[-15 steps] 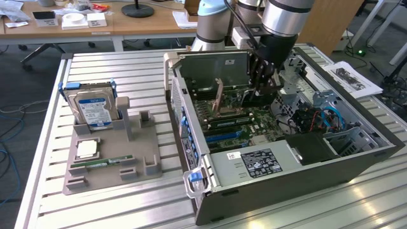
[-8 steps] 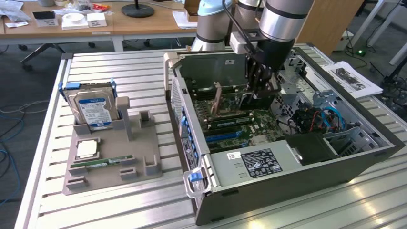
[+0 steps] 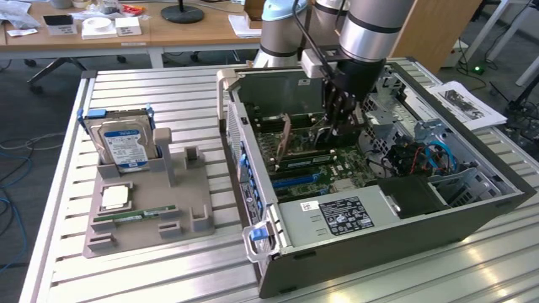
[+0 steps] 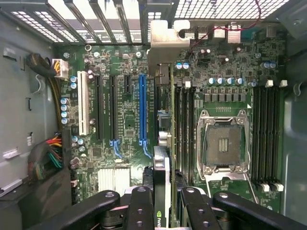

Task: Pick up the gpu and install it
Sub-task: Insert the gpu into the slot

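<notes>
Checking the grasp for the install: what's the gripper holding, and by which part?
The gpu, edge-on, pinched across its two flat faces by the gripper at the end away from its silver bracket.

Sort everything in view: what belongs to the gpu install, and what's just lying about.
Belongs to the job: gpu, gripped in the pincer; motherboard; open computer case.

Lying about: hard drive, RAM stick and square chip on the grey holder; papers beside the case.
</notes>
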